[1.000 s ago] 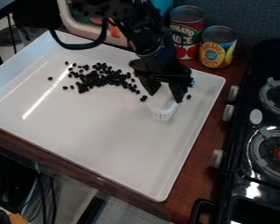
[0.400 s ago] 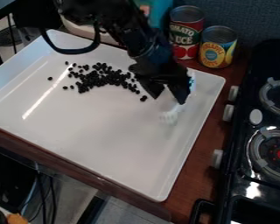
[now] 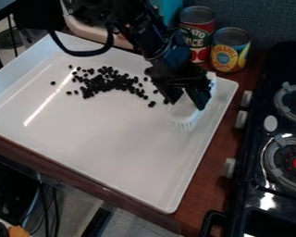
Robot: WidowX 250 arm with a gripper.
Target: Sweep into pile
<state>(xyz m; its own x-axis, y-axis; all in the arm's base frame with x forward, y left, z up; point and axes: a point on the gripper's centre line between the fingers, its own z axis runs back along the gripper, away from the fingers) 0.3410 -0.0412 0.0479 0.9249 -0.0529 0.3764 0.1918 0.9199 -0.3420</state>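
Black gripper (image 3: 186, 102) hangs over the right part of the white tray, shut on a white brush (image 3: 186, 121). The brush's bristles point down toward the tray surface, and its white upper end shows to the right of the gripper. Small black beans (image 3: 104, 83) lie in a loose, wide cluster in the tray's upper left half, left of the gripper. A thin trail of them runs right toward the gripper, and a few lie apart at the left. The gripper covers part of the tray behind it.
The white tray (image 3: 101, 180) has a raised rim and sits on a brown wooden counter (image 3: 206, 185). Behind its right corner stand a tomato can (image 3: 199, 28) and a yellow-labelled can (image 3: 230, 50). A black stove (image 3: 268, 180) with knobs flanks the right side.
The gripper and brush have shifted a little to the right across the tray. A few beans near the gripper's left side now show, while the main cluster looks the same.
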